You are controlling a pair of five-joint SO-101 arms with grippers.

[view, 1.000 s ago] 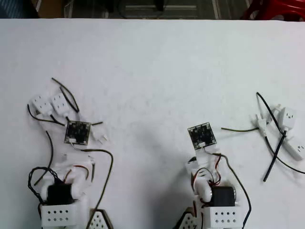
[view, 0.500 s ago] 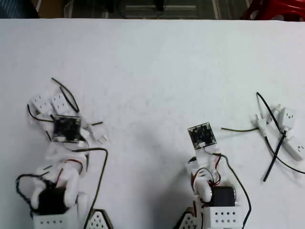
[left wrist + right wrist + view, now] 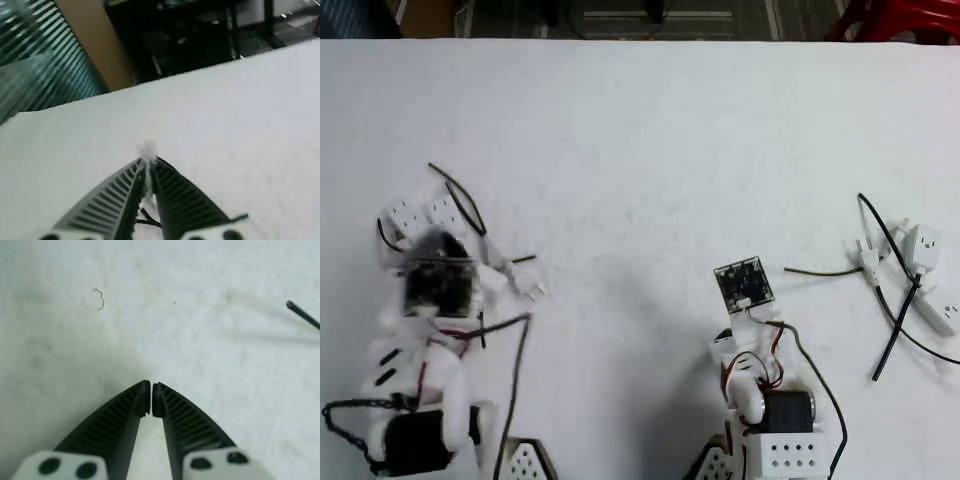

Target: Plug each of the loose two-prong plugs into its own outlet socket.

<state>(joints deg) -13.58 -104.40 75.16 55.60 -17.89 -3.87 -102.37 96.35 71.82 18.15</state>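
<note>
Two white outlet sockets (image 3: 402, 216) lie at the left of the table among black wires. A small white two-prong plug (image 3: 532, 291) lies just to their right. My left arm (image 3: 438, 282) hangs over the table right beside these sockets. The left gripper (image 3: 148, 165) is shut, with a blurred white thing (image 3: 147, 149) just past its tips. At the right edge lie two more sockets (image 3: 926, 245) and a plug (image 3: 869, 262) on black cable. My right gripper (image 3: 151, 392) is shut with nothing in it, low over bare table, well left of them.
Black wires (image 3: 465, 200) loop around the left sockets, and a long black cable (image 3: 895, 330) crosses the right ones. A wire end (image 3: 302, 315) lies ahead of the right gripper. The white table (image 3: 640, 140) ends at the far edge, with dark furniture beyond.
My left arm has swung to the left and drawn back a little toward the near edge. The right arm has not moved, and the plugs and sockets lie where they were.
</note>
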